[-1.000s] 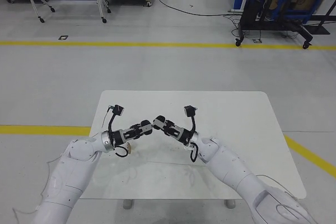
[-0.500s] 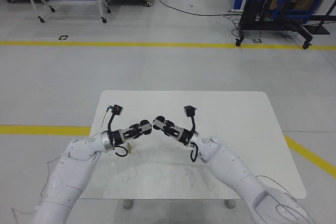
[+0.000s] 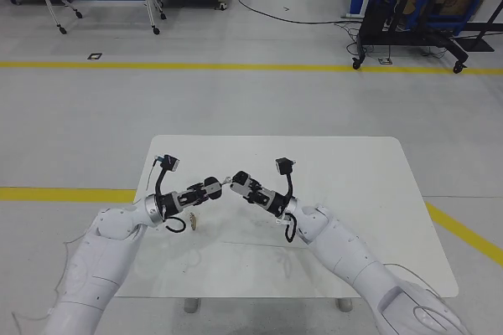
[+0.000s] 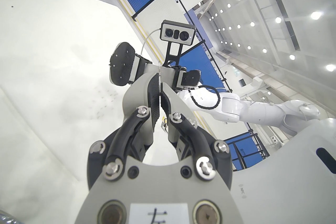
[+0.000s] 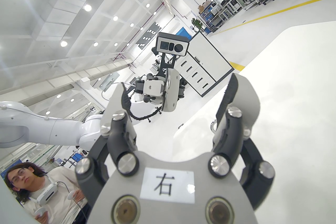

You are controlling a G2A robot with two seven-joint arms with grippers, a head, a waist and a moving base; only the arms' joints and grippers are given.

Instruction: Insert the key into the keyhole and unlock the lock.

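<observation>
Left hand (image 4: 159, 81) pinched closed; right hand (image 5: 178, 86) spread wide, facing it.

Left end effector (image 4: 159, 77) — grey (black-padded)

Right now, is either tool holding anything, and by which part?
The left tool pinches what looks like the key, seen edge-on between its pads; which part is gripped cannot be told. The right tool is open and empty.

**White table, one small item on it**

The white table (image 3: 360, 167), rounded at its corners, fills the middle of the top view. A small pale object (image 3: 193, 221), too small to identify, lies on its left-centre part.
</observation>
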